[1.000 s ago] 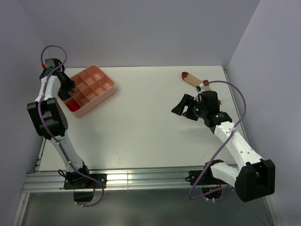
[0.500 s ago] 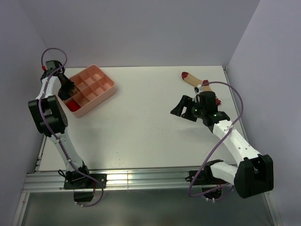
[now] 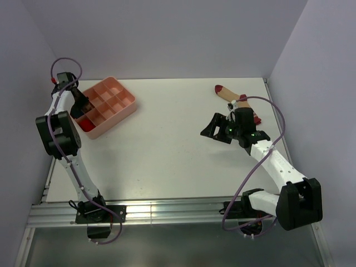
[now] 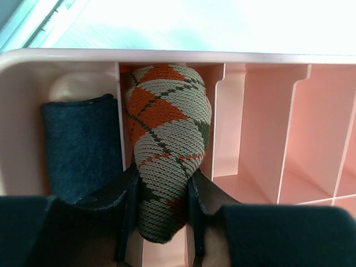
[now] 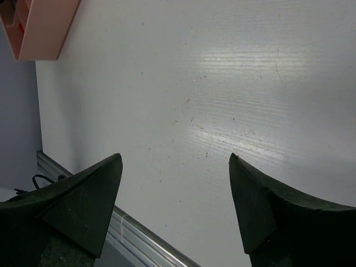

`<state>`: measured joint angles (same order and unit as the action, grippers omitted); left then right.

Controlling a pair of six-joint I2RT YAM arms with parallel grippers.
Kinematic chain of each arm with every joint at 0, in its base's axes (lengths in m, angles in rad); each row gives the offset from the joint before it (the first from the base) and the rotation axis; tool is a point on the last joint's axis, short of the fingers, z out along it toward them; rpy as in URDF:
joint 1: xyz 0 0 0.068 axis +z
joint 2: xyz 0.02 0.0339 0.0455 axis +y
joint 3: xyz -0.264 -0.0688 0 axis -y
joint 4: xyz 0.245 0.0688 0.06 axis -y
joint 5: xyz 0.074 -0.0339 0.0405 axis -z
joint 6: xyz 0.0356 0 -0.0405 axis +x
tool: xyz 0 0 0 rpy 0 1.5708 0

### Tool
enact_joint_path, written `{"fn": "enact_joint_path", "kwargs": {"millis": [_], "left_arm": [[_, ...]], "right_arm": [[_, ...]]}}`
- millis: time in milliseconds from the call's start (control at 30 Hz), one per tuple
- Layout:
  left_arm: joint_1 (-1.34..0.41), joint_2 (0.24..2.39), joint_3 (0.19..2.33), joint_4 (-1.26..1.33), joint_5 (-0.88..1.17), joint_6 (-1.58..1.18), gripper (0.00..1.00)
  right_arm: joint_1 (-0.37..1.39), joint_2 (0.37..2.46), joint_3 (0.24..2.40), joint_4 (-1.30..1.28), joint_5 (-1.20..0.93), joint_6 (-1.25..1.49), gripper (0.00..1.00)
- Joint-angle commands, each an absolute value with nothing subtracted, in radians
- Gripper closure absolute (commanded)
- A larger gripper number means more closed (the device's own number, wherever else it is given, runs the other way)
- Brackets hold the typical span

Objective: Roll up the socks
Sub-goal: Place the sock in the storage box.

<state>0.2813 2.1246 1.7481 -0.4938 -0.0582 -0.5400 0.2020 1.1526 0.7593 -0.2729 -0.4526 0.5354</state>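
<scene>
At ten o'clock, left gripper [image 4: 161, 207] pinches rolled argyle sock [image 4: 165, 130] in a tray [image 4: 250, 56] slot, likely stowing it; right gripper [image 5: 175, 159] gapes empty.

One sock [image 4: 167, 144] in far-left tray [image 4: 261, 55], bundle [image 4: 80, 147] in the adjoining compartment; other sock [image 3: 227, 93] at far right.
</scene>
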Motion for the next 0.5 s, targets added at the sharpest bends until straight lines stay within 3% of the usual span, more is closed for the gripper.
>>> {"fn": "enact_joint_path", "kwargs": {"millis": [0, 100, 333, 467], "left_arm": [[0.272, 2.172, 1.845, -0.550, -0.064, -0.542, 0.81], [0.264, 2.171, 1.823, -0.557, -0.080, -0.537, 0.76], [0.261, 2.137, 1.786, -0.525, -0.095, -0.546, 0.49], [0.256, 2.120, 1.804, -0.526, -0.124, -0.542, 0.41]], "right_arm": [[0.196, 1.154, 0.756, -0.227, -0.479, 0.519, 0.16], [0.196, 1.147, 0.756, -0.229, -0.483, 0.509, 0.16], [0.196, 1.134, 0.746, -0.219, -0.497, 0.502, 0.17], [0.196, 1.126, 0.742, -0.219, -0.497, 0.500, 0.17]]}}
